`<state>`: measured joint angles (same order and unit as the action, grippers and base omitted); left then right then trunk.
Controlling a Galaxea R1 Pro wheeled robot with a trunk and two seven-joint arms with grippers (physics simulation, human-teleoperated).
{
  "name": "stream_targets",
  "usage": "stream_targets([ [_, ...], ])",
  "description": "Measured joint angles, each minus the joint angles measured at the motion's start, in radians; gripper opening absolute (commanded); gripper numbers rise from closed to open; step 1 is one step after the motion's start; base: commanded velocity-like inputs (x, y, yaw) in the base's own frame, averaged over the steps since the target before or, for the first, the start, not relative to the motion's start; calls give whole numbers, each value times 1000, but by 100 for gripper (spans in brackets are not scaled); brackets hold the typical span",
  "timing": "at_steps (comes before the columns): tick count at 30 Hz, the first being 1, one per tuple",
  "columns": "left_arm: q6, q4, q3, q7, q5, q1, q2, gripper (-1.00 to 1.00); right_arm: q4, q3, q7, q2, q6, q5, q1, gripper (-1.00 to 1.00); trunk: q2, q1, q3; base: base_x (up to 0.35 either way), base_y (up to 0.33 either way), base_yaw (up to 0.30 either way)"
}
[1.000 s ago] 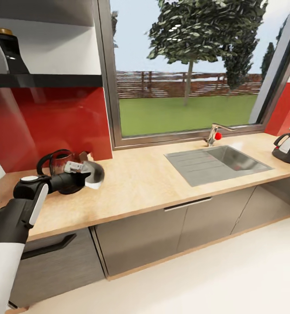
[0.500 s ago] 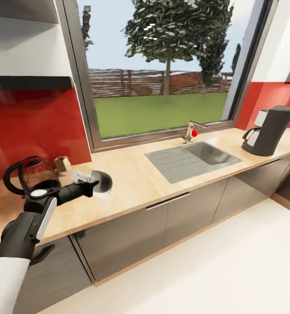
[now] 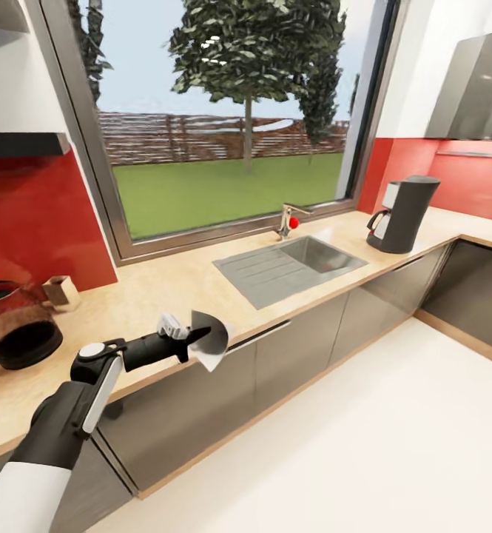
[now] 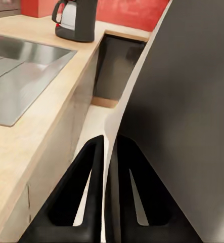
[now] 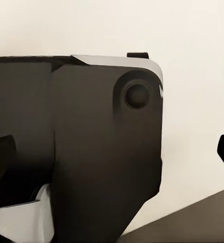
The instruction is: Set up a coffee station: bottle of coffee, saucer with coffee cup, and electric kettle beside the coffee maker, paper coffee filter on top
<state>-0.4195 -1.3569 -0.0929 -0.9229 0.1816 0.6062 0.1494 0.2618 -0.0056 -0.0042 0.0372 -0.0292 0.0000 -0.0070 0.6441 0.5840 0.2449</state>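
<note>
While I drove the base along the kitchen, my left gripper (image 3: 195, 338) was closed on the paper coffee filter (image 3: 209, 340), its two fingers (image 4: 86, 187) pinching the thin edge, out past the front edge of the countertop (image 3: 172, 285). Further along that countertop stood the sink (image 3: 290, 263), and the coffee maker (image 3: 402, 215) stood near its far right corner. The electric kettle (image 3: 12, 333) sat at the left end. For my right gripper I could not tell the state.
</note>
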Motion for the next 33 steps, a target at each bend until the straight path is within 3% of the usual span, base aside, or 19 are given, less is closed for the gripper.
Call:
stream_targets([
  [3, -20, -8, 2, -11, 49, 1, 5, -100, -1, 0, 0, 1, 0, 0, 0, 100, -21, -12, -8, 0, 0, -290],
  [8, -34, -5, -7, -15, 66, -3, 7, -100, -2, 0, 0, 0, 0, 0, 0, 100, -56, -31, -21, 0, 0, -290],
  [15, -13, 16, -13, -27, 48, -86, 2, -100, -2, 0, 0, 0, 0, 0, 0, 100, -105, -58, -40, 0, 0, -290],
  [19, 48, 23, -14, -28, 35, -141, 2, -100, -2, 0, 0, 0, 0, 0, 0, 100, -133, -73, -50, 0, 0, -290],
  [33, 57, 26, -13, -24, 21, -168, 8, -100, -2, 0, 0, -1, 0, 0, 0, 100, -232, -127, -89, 0, 0, -290],
])
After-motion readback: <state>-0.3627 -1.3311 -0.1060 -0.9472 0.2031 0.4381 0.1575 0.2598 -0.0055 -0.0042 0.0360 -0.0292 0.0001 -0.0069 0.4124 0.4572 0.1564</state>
